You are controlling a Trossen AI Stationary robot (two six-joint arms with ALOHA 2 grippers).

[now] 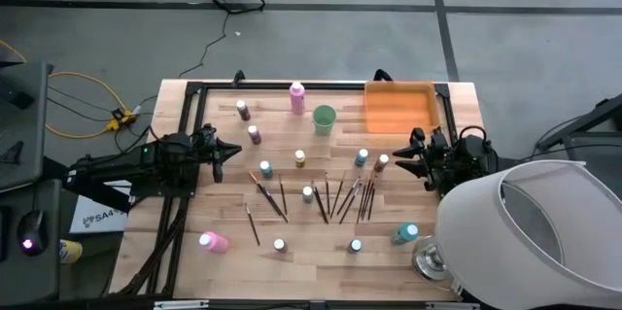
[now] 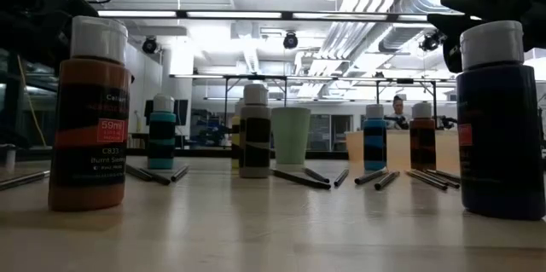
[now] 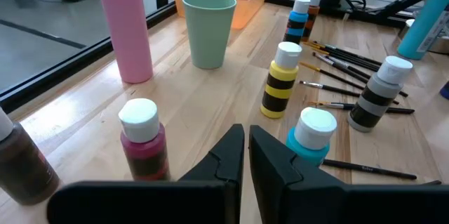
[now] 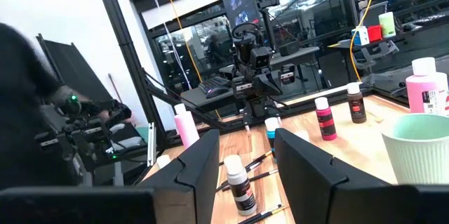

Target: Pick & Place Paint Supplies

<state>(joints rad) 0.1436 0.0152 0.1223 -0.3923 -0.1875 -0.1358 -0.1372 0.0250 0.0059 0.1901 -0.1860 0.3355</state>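
Wood table [image 1: 194, 223] w/ black frame. On it: small paint bottles [image 1: 299, 158], 2 pink bottles [image 1: 296, 97], teal bottle [image 1: 405, 233], brushes [image 1: 335, 196] in middle, green cup [image 1: 324, 119], orange tray [image 1: 399, 106].

Brushes [image 1: 335, 198] clutter table ctr; bottles [image 1: 265, 169] spaced, gaps passable.

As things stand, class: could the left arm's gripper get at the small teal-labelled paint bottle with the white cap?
Probably yes. The left gripper is shut and holds nothing, and the small teal-labelled paint bottle stands just ahead of its fingertips with bare wood between. The fingers would need to open first.
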